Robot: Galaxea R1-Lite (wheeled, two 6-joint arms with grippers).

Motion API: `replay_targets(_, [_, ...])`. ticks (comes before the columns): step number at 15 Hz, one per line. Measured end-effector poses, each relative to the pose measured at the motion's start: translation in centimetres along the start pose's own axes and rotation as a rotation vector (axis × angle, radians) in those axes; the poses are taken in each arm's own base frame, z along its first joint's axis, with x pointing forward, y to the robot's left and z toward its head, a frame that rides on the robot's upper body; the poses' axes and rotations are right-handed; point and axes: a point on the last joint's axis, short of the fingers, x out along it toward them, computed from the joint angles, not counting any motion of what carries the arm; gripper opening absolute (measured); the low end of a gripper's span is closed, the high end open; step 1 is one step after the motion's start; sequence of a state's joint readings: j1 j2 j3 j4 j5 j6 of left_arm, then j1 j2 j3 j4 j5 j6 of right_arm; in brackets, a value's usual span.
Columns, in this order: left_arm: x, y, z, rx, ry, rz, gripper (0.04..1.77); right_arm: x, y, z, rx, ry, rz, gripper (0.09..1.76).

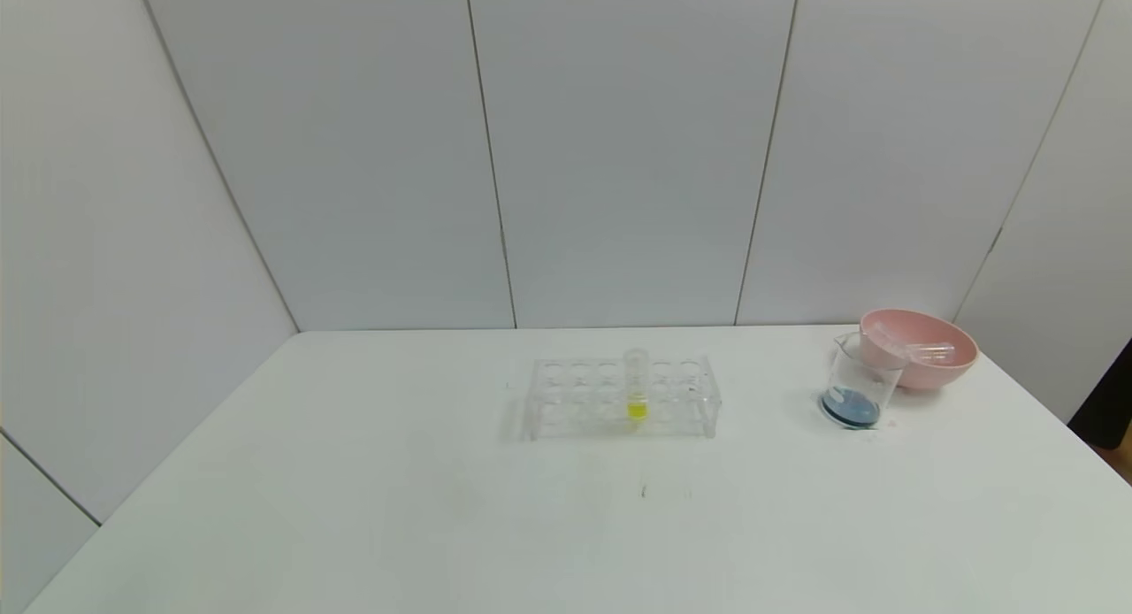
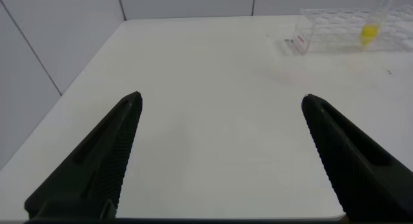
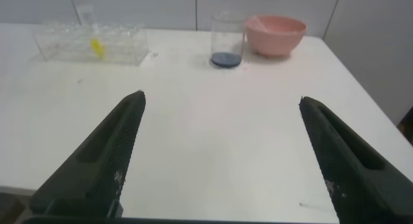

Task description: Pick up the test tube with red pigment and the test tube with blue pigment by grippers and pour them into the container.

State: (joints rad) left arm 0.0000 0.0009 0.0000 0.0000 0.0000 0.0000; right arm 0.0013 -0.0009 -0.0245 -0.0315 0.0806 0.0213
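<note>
Right of centre in the head view, the container (image 1: 860, 382) holds dark blue liquid, touching the pink bowl (image 1: 924, 353) with empty tubes (image 1: 911, 349). Both the left hand (image 2: 219, 153) and right hand (image 3: 222, 156) are spread apart above the tabletop (image 1: 354, 472).

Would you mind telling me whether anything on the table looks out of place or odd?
Yes: two empty-looking clear tubes lie on their sides in the pink bowl instead of standing in the rack, where only the yellow tube stands. The beaker holds dark blue liquid. No spill is visible.
</note>
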Motion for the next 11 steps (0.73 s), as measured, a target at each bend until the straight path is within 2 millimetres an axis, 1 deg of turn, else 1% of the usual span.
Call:
replay_targets(1, [0.00, 0.00, 0.00, 0.000, 0.000, 0.000, 1.76, -0.01, -0.02, -0.36, 0.021, 0.034, -0.006, 1.70])
replay_targets(3, [0.00, 0.00, 0.00, 0.000, 0.000, 0.000, 1.76, -0.02, -0.02, -0.28, 0.028, 0.030, -0.009, 1.71])
replay_targets(5, [0.00, 0.00, 0.00, 0.000, 0.000, 0.000, 1.76, 0.01, -0.13, -0.27, -0.001, 0.021, -0.057, 1.71])
replay_targets(6, [0.00, 0.00, 0.00, 0.000, 0.000, 0.000, 1.76, 0.06, -0.20, -0.61, -0.042, 0.040, -0.079, 1.71])
replay_targets(11, [0.00, 0.00, 0.00, 0.000, 0.000, 0.000, 1.76, 0.14, -0.18, -1.03, -0.060, 0.060, -0.065, 1.71])
